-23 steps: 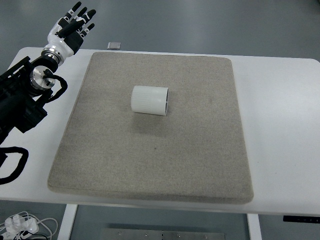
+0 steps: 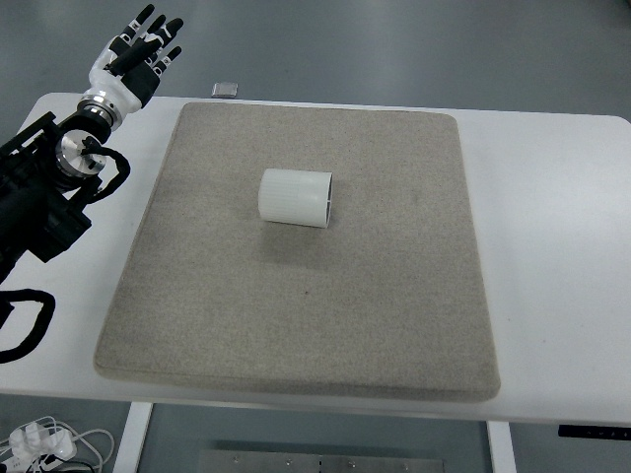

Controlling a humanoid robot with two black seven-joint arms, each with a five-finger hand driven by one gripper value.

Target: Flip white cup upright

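1. The white cup point(image 2: 295, 198) is lying on its side near the middle of the grey mat point(image 2: 296, 325), well apart from the left hand point(image 2: 133, 57), to that hand's right and nearer the robot.
2. Its long axis is running roughly left to right, with the open mouth facing away from the hand.
3. The left hand is being held over the table's point(image 2: 552, 256) far left corner, fingers spread, nothing grasped or touched (the right arm is not showing).
4. A long reach is judged necessary.
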